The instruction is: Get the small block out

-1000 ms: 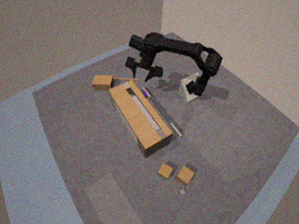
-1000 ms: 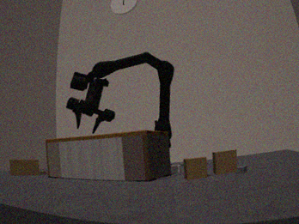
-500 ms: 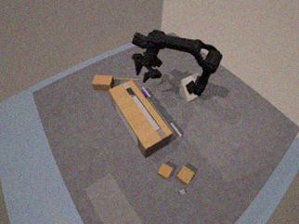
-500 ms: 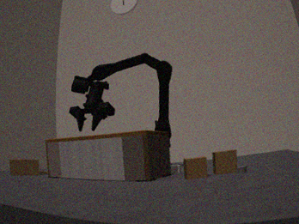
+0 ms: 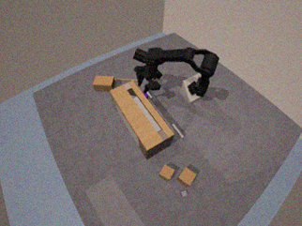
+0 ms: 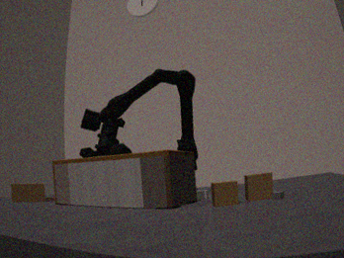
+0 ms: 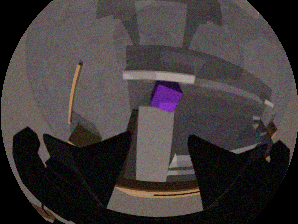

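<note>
At the box's (image 5: 140, 118) far end, nearest the base, we find the block (image 5: 147, 94), purple, on the table behind it; in the wrist view it sits just ahead of the fingers. We judge the task well along; the block is out on the table (image 5: 225, 142), and picking it up and raising it are left to do. The exit is the far end. The arm arches from its base and bends down sharply; the gripper (image 5: 149, 82) hangs low behind the box, jaws moderately wide, holding nothing.
</note>
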Tool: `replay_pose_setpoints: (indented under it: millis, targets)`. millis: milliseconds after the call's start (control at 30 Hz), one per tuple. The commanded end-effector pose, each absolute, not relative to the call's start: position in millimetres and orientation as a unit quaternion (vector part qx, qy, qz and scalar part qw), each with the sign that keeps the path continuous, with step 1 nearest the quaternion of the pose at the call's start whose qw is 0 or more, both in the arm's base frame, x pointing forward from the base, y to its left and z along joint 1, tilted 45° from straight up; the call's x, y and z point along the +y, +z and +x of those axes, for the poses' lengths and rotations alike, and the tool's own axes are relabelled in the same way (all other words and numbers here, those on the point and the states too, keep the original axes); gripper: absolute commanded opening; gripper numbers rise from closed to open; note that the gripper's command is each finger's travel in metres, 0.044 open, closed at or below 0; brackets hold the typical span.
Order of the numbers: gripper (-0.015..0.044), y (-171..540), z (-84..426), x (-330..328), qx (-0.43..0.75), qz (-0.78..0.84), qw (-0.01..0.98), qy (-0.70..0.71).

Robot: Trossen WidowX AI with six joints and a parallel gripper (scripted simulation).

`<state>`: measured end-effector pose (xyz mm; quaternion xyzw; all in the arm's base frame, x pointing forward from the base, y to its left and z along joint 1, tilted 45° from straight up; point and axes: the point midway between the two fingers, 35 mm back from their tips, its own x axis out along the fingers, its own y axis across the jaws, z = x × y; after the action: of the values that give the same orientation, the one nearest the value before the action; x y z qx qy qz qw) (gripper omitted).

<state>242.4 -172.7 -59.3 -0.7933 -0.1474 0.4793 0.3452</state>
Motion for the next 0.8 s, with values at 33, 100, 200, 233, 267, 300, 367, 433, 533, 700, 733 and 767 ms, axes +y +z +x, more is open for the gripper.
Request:
replay_pose_setpoints:
  millis: [33, 100, 200, 233, 267, 300, 367, 433, 533, 700, 733, 767]
  targets:
    - [0.0285, -68, 242, -163, -0.145, -0.795, 0.349, 0.475]
    - [0.0285, -68, 242, -163, -0.144, -0.795, 0.349, 0.475]
    - [0.0285, -71, 243, -161, -0.144, -0.795, 0.349, 0.475]
    - [0.0285, -72, 243, -159, -0.144, -0.795, 0.349, 0.475]
    - [0.0285, -73, 243, -158, -0.144, -0.795, 0.349, 0.475]
    - [0.0285, -74, 244, -157, -0.144, -0.795, 0.349, 0.475]
    - [0.0285, -77, 244, -155, -0.144, -0.795, 0.349, 0.475]
    - [0.0285, -79, 245, -153, -0.144, -0.795, 0.349, 0.475]
    - [0.0285, -82, 246, -149, -0.144, -0.795, 0.349, 0.475]
    - [0.0285, -88, 247, -143, -0.144, -0.795, 0.349, 0.475]
    - [0.0285, -89, 247, -142, -0.144, -0.795, 0.349, 0.475]
    - [0.0285, -90, 248, -141, -0.144, -0.795, 0.349, 0.475]
